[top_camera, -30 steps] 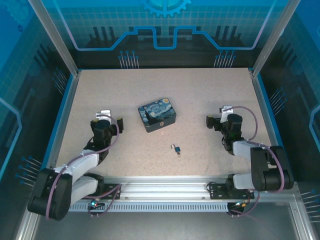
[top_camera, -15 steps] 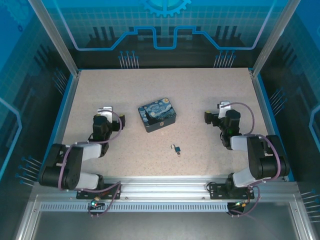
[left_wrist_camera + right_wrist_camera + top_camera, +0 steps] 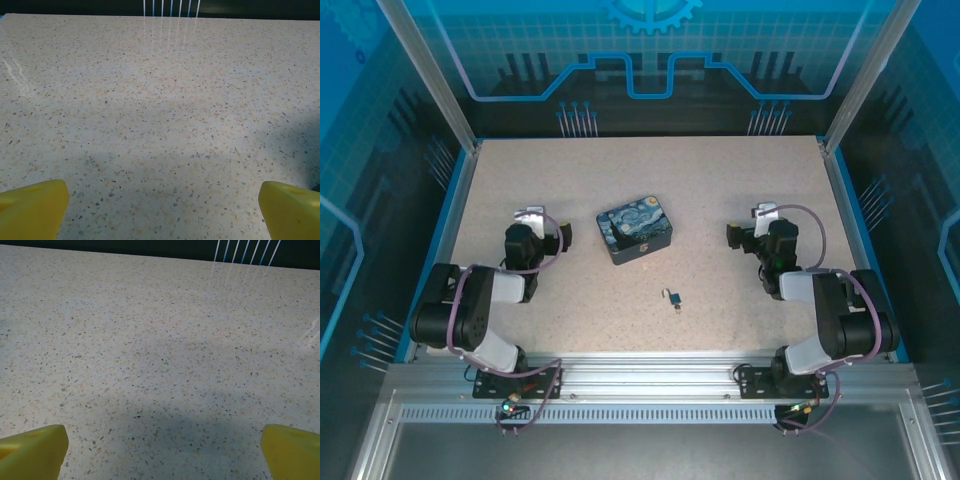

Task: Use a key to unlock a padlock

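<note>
The tiny dark padlock [image 3: 672,296] lies on the speckled table in front of the middle, below the painted tin. Touching its lower right is a tiny grey piece, the key [image 3: 679,306]; it is too small to show whether it is in the lock. My left gripper [image 3: 530,219] hovers low at the left, well apart from both, and points toward the far wall. My right gripper [image 3: 761,219] mirrors it at the right. In both wrist views the yellow fingertips [image 3: 33,207] [image 3: 33,449] stand wide apart with bare table between them, so the left gripper [image 3: 162,210] and right gripper [image 3: 162,450] are open.
A blue-and-yellow painted tin box [image 3: 634,230] stands just behind the padlock, between the two grippers. Blue rails [image 3: 448,230] edge the table at left and right, and a dark wall closes the back. Both arms are folded close to their bases.
Both arms have reached out a little, the left one most. The grippers shifted slightly toward the far wall and stayed open. Padlock, key and tin have not moved.
</note>
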### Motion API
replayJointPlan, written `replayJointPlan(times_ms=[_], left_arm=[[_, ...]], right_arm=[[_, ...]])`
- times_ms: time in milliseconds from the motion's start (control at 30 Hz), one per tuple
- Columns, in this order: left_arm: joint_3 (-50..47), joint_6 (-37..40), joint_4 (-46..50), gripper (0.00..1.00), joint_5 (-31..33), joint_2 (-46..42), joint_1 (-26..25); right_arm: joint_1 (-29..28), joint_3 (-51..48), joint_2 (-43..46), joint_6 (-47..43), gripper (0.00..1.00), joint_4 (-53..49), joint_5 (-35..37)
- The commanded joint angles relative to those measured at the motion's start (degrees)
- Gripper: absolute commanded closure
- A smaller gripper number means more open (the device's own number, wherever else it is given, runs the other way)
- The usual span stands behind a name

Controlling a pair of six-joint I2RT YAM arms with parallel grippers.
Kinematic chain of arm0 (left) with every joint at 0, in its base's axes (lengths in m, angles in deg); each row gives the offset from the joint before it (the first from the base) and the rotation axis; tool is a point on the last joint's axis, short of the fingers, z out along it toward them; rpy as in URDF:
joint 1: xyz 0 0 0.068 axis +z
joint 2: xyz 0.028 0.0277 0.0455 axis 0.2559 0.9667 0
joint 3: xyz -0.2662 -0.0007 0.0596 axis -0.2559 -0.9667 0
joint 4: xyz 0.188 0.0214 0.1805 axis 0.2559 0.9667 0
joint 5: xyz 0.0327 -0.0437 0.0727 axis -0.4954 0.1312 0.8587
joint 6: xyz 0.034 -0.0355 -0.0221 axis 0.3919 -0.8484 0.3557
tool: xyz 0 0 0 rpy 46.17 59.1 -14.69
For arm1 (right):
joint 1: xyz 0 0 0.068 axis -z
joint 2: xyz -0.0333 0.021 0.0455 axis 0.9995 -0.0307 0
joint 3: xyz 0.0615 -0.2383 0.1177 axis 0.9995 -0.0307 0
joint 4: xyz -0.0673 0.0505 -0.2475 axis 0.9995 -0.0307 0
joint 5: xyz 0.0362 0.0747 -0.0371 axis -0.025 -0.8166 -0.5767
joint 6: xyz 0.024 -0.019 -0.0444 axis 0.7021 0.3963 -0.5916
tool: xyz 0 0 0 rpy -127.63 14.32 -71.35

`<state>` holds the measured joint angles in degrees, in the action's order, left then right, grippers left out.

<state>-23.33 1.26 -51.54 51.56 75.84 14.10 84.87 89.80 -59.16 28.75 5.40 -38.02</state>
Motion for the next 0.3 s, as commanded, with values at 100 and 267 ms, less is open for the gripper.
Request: replayJointPlan(times_ms=[100, 267], left_arm=[[0.6, -1.4, -1.2, 0.01, -1.6, -0.2, 0.5], [0.6, -1.4, -1.2, 0.01, -1.5, -0.3, 0.5]], right_arm=[[-0.4, 1.3, -0.5, -1.4, 0.0, -0.3, -1.1], [-0.3, 1.3, -0.5, -1.4, 0.0, -0.3, -1.1]])
